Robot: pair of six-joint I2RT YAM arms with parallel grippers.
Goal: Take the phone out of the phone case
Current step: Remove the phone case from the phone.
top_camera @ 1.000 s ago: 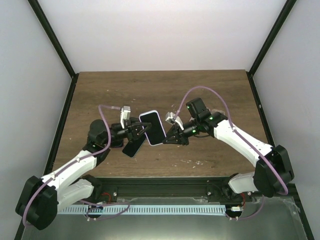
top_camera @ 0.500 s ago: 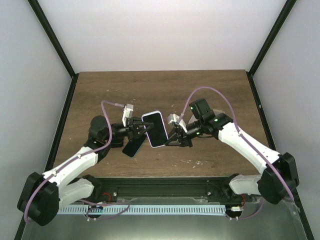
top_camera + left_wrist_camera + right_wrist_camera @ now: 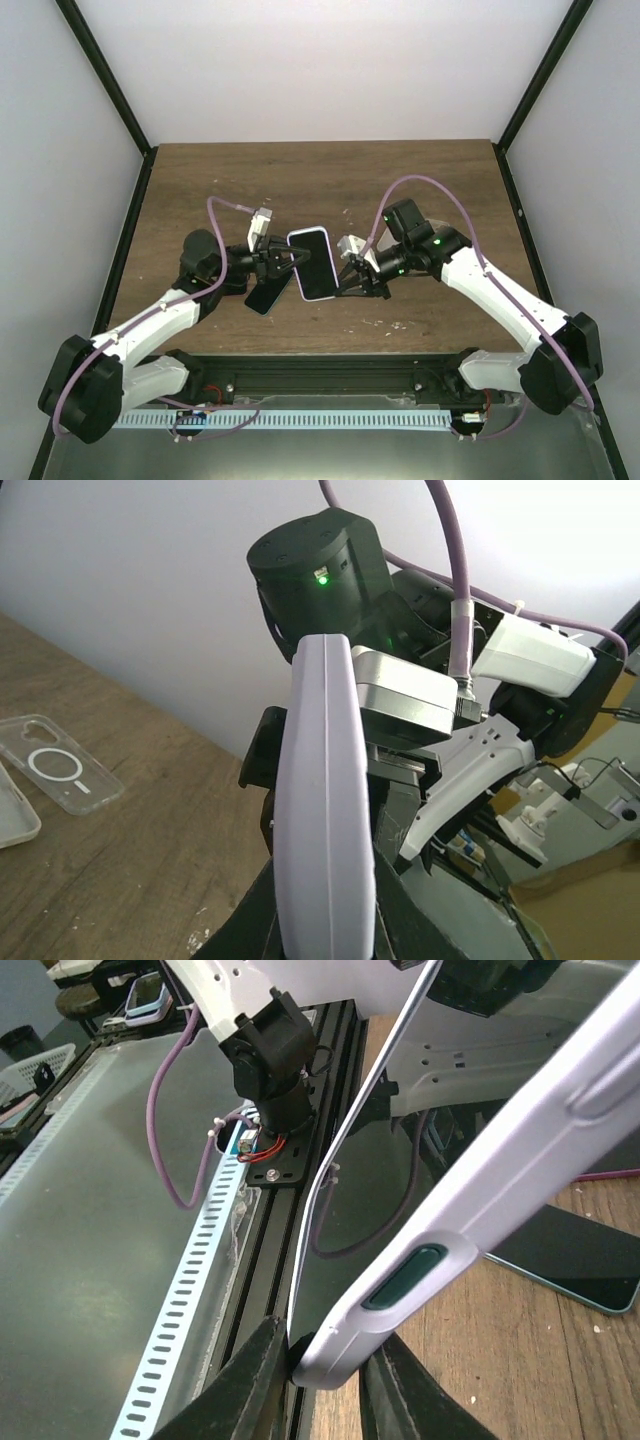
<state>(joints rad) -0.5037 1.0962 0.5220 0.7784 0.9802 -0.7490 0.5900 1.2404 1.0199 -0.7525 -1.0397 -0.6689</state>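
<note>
Although the phone [image 3: 312, 262] sat in its pale case [image 3: 325, 810], the pair was off the tabletop [image 3: 400, 180], held on edge in mid-air between the two arms. The left tool [image 3: 288, 261] was closed on one long side of the case. The right tool [image 3: 325, 1370] straddled a lower corner at the opposite side, one finger by each face. A dark phone [image 3: 262, 296] lay flat on the tabletop beneath the left tool, and a clear case [image 3: 62, 775] lay further off.

Risks, as judged: the left grip was a narrow edge hold. If the right tool peeled the corner while the left pinched phone and case together, the case would likely flex without releasing, or slip from one tool. Should the phone pop free suddenly, nothing was placed to catch it, and it could drop onto the dark phone below.

Not determined: whether the case lip had begun to lift off the screen. The left fingertips were partly hidden behind the case edge in the wrist view. The far end of the case ran out of the right wrist view.
</note>
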